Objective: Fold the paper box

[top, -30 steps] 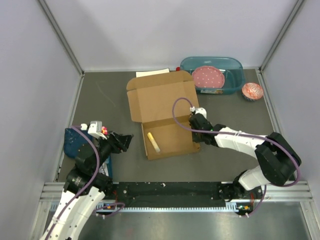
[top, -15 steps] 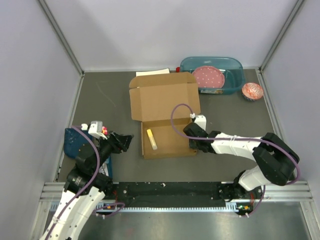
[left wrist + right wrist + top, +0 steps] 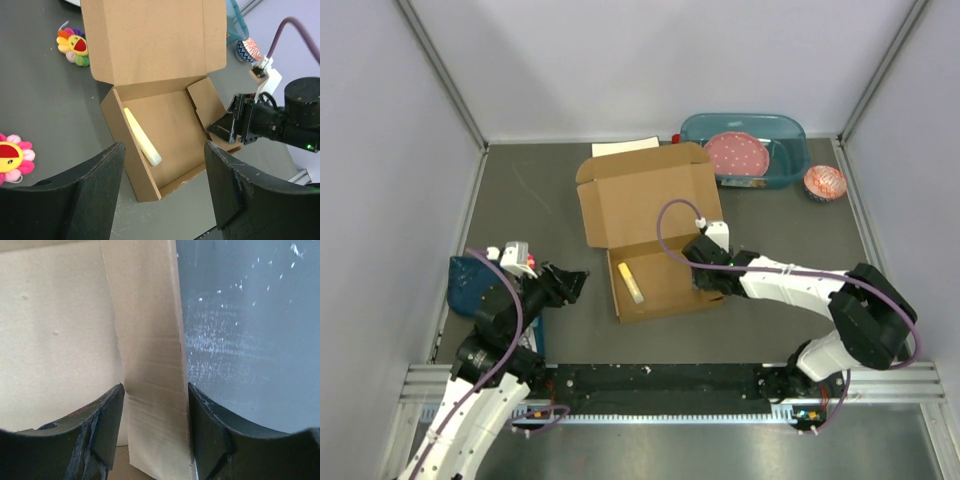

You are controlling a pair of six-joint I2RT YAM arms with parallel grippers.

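Note:
The paper box is brown cardboard, lying mid-table with its lid laid back flat and its shallow tray open toward me. A pale yellow stick lies in the tray along its left wall. My right gripper is at the tray's right side. In the right wrist view its jaws stand open astride the upright side flap, not pinching it. My left gripper hovers open to the left of the box. In its own view the tray's near corner shows between its fingers, apart from them.
A teal tub holding a pink dotted plate stands at the back right, a cupcake case beside it. A white sheet lies behind the lid. Two flower plush toys lie left of the box. A blue object sits under the left arm.
My right gripper went from shut to open, letting go of the box's right side flap, and slid a little toward me along it. The box turned slightly. The left arm stayed put.

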